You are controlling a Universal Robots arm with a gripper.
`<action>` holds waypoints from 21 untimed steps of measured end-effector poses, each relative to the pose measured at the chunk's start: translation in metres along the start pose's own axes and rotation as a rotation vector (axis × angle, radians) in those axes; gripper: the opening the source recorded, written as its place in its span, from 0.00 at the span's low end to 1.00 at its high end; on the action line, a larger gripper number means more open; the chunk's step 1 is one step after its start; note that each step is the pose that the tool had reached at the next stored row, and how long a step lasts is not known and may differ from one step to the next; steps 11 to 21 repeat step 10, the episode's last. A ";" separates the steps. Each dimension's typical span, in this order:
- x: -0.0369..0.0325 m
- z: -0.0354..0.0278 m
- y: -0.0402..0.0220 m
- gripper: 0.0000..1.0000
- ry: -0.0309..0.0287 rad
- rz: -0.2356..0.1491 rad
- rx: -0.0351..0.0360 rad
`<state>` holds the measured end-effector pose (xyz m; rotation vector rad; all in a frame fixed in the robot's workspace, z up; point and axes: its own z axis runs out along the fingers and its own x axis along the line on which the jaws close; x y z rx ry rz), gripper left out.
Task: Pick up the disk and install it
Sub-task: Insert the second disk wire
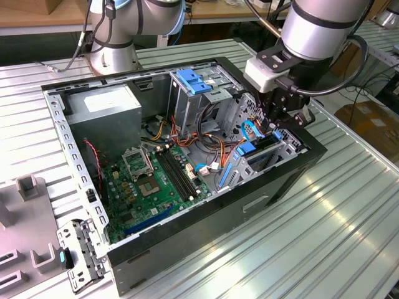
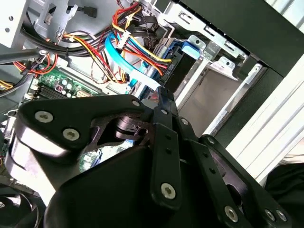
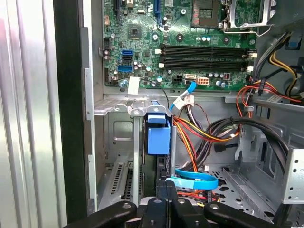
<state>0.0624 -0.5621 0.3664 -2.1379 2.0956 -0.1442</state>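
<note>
The disk (image 1: 265, 146) stands on edge in the metal drive cage (image 1: 283, 152) at the corner of the open computer case on the exterior view's right. Its dark edge and light-blue rails show in both wrist views (image 2: 179, 71) (image 3: 157, 135). My gripper (image 1: 274, 128) hangs directly over it, fingers drawn together with no visible gap. The fingertips (image 2: 164, 95) meet the disk's near edge. In the first wrist view the gripper (image 3: 167, 187) sits in line with the disk's slot. Most of the disk's face is hidden inside the cage.
A light-blue flat cable (image 3: 194, 179) and bundled coloured wires (image 3: 209, 130) run close beside the gripper. A tall cage with a blue latch (image 1: 193, 81), the power-supply box (image 1: 103, 118) and the green motherboard (image 1: 156, 180) fill the case. A second arm's base (image 1: 115, 37) stands behind.
</note>
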 end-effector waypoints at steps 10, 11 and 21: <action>0.0000 -0.0006 -0.0001 0.11 0.0000 0.000 0.0000; 0.0000 -0.0006 -0.0001 0.11 0.0000 0.000 0.0000; 0.0000 -0.0006 -0.0001 0.11 0.0000 0.000 0.0000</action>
